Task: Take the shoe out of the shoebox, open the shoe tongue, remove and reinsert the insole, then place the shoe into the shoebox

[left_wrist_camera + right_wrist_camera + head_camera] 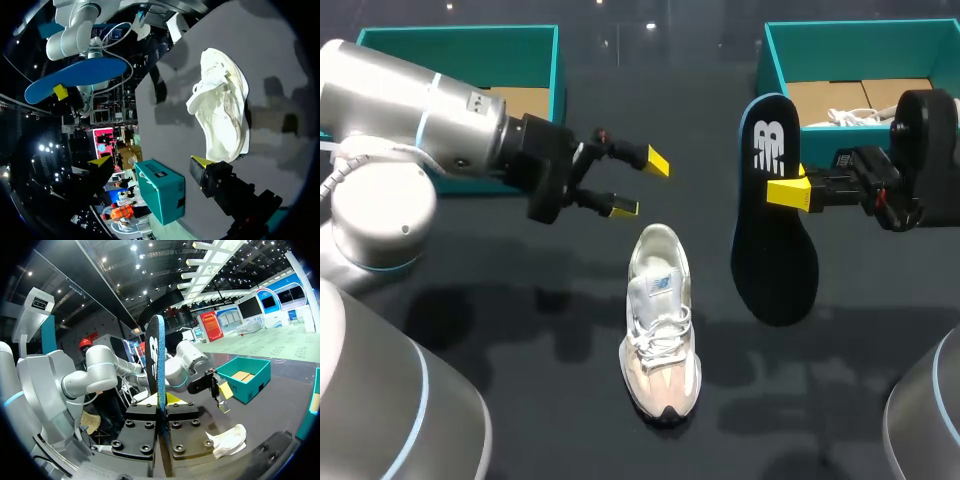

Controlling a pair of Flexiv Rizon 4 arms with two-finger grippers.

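Black foam insole (775,250) bearing a white logo hangs clamped in the right gripper (788,193), right of the cream lace-up sneaker (660,320) on the dark table (520,330). The left gripper (640,184) hovers spread wide, just beyond the sneaker's heel.

Two teal shoeboxes stand on the one dark table (520,340): the left shoebox (460,40) close by the left jaws, and the right shoebox (860,35) close by the right jaws. One pale shoe (660,325) lies on the table ahead of the left jaws, between the two sets of jaws. One white laced item (850,117) shows inside the right shoebox; too little of it is visible to count it as a second shoe. There is one dark insole (772,210), gripped from both sides by the right jaws. Two arms come in, the left arm (410,110) and the right arm (925,150). From above, four yellow fingertips (658,161) are visible: two on the left jaws, two on the right.
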